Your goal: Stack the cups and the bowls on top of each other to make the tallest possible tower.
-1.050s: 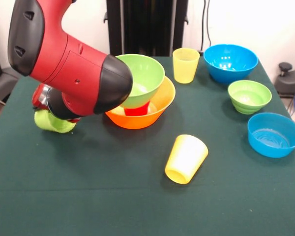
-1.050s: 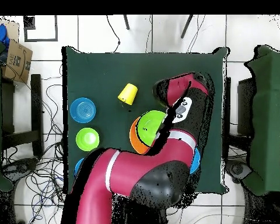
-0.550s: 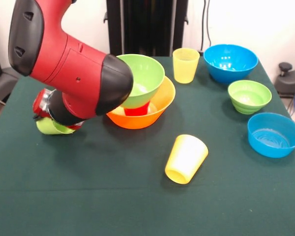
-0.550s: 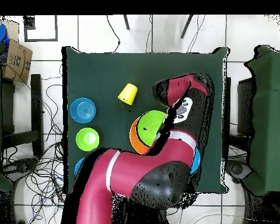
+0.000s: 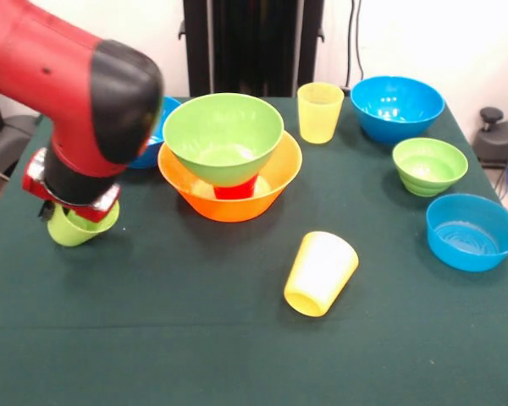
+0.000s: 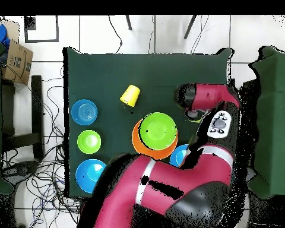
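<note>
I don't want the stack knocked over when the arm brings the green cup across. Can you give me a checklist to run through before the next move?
1. Lime green cup under the gripper, tilted: grasp ok, it moves with the gripper.
2. Large green bowl seated in orange bowl on the red cup: ok, though it leans.
3. Green bowl's inside empty to receive a cup: ok.
4. Arm clear of the tower: ok, it stands off to one side.
5. Bright yellow cup upright: not ok, lying on its side.
6. Pale yellow cup upright: ok.
</note>
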Controlling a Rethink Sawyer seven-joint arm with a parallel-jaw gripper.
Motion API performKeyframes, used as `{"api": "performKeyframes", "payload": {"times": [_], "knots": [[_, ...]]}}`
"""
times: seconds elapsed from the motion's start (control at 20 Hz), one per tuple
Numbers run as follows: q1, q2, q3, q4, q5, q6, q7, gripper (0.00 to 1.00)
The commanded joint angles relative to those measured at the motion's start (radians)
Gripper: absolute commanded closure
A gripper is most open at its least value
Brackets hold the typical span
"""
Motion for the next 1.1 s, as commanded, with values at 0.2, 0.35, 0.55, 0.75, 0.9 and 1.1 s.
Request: {"api": "performKeyframes", "payload": {"times": [0.2,0.35,0.55,0.75,0.9,1.1], "knots": [[-0.147,-0.015,0.409,0.238,0.035,-0.313,-0.226,1.0],[-0.196,-0.03,0.472,0.271,0.042,-0.314,-0.234,1.0],[-0.223,-0.042,0.515,0.277,0.05,-0.247,-0.216,1.0],[-0.244,-0.054,0.546,0.289,0.04,-0.209,-0.224,1.0],[-0.265,-0.082,0.573,0.319,0.041,-0.18,-0.233,1.0],[-0.263,-0.124,0.576,0.343,0.031,-0.129,-0.221,1.0]]}}
